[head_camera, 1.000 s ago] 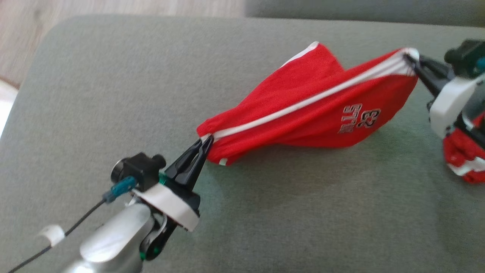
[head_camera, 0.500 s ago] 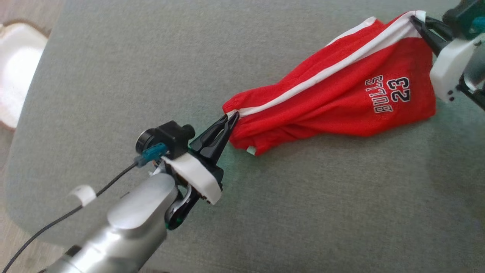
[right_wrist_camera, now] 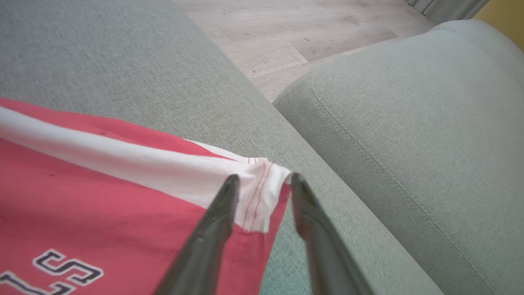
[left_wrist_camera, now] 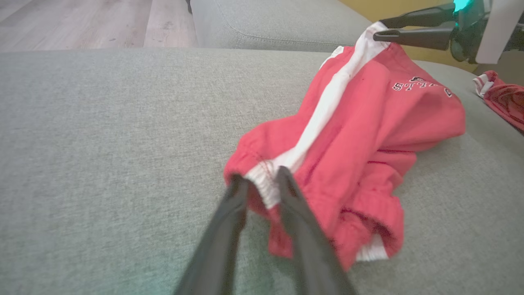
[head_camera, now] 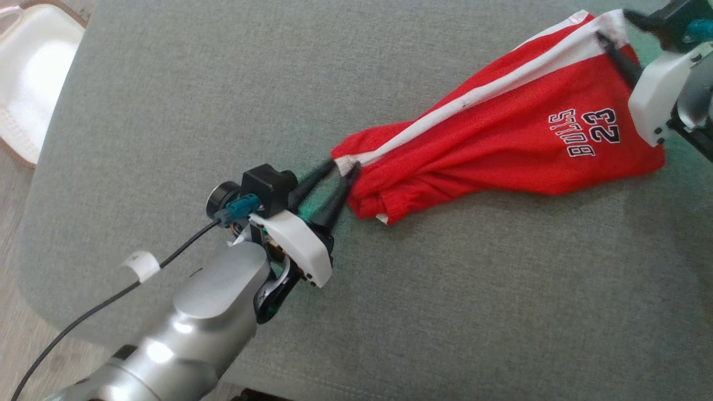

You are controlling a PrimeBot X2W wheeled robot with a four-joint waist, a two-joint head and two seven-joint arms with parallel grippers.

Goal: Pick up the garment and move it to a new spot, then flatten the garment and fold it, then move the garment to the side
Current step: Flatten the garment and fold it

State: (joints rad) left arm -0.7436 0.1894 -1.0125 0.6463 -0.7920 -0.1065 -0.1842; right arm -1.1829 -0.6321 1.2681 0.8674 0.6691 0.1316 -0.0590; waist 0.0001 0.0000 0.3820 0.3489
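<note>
Left gripper (head_camera: 337, 170), lower left of the head view: jaws spread, with the white waistband end of the red shorts (head_camera: 501, 133) lying between them. The shorts rest crumpled and drawn out lengthwise on the grey sofa cushion (head_camera: 223, 100), 1 white stripe running end to end and "BULLS 23" printed near the far hem. Right gripper (head_camera: 613, 25), upper right: jaws spread either side of the white hem corner. Beyond it, a 2nd red garment (left_wrist_camera: 503, 96) lies on the cushion.

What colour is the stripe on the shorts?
The stripe is white; clearest in the head view.
</note>
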